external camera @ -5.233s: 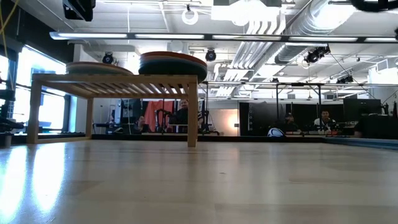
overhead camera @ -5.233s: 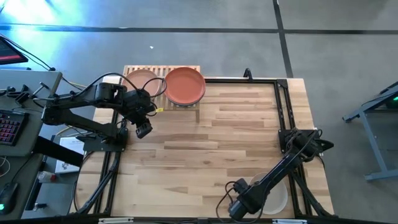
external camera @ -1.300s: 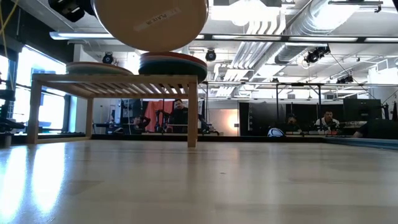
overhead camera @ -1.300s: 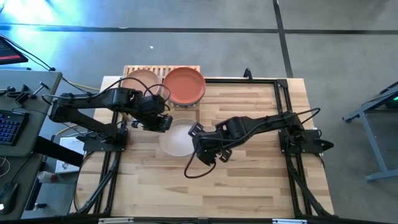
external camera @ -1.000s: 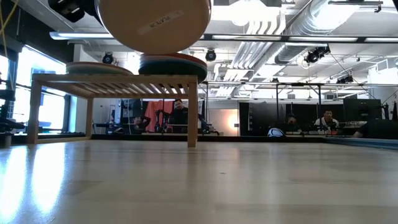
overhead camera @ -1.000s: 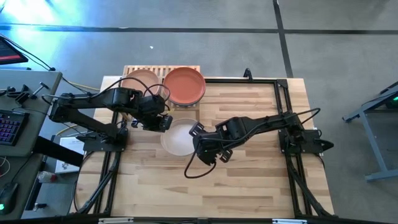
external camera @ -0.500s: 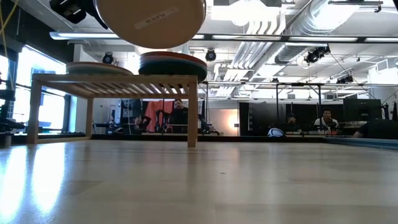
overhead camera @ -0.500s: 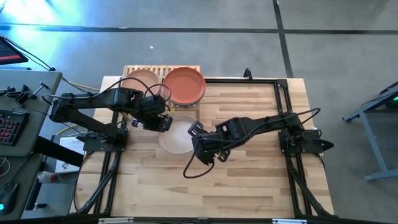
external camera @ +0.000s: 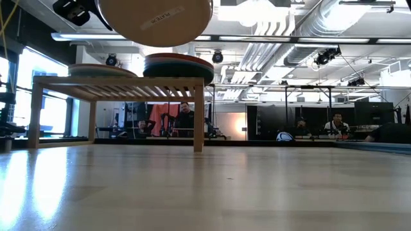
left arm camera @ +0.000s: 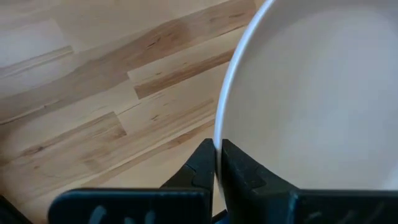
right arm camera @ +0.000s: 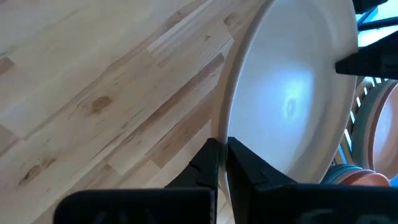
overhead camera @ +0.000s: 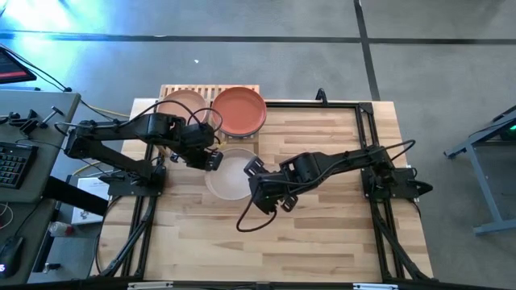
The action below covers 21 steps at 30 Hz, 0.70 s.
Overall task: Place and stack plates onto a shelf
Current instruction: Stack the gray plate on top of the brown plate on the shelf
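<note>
A small label with dark lettering, too small to read, sits on the underside of the beige plate (external camera: pixel 155 19) held aloft beside the left pincer (external camera: pixel 76 11); no other text, brand or number is legible.

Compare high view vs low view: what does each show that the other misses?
High view only: both arms, with the left gripper and right gripper each shut on opposite edges of the beige plate, and the terracotta plate seen from above.

Low view only: the beige plate's underside, held in the air above the table, a darker plate under the terracotta one in the stack, and people in the room behind.

Both: the held plate and the shelf with two piles.
</note>
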Tool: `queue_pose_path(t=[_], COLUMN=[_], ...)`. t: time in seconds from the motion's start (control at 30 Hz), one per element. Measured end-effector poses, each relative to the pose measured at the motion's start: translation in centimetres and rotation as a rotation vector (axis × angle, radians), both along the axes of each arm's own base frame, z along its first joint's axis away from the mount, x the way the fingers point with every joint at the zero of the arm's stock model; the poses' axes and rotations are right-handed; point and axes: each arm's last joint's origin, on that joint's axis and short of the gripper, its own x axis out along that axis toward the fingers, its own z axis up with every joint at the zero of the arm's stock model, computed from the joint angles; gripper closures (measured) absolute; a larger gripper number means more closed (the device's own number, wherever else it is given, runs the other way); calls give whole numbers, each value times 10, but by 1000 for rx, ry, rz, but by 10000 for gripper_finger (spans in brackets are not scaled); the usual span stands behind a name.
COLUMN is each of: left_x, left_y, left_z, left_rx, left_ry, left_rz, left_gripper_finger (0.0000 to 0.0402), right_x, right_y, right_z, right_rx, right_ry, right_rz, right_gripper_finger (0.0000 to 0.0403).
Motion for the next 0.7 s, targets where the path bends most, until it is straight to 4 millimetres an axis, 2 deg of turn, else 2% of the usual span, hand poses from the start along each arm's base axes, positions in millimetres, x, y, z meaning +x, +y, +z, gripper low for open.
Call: queue_pose_path(t=[0.3, 0.7], left_x=[0, -14], left_y=[2, 18], left_z=[0, -2], left_rx=[27, 76], left_ry=[-5, 84], left_rz=[-52, -147], left_gripper_finger=[398, 399], right_x=[0, -2], right_y=[0, -3], right_z=[0, -1], right_rx=[82, 221], right_ry=[-25, -51], right_rz=[-139, -424], right_gripper_finger=[394, 304])
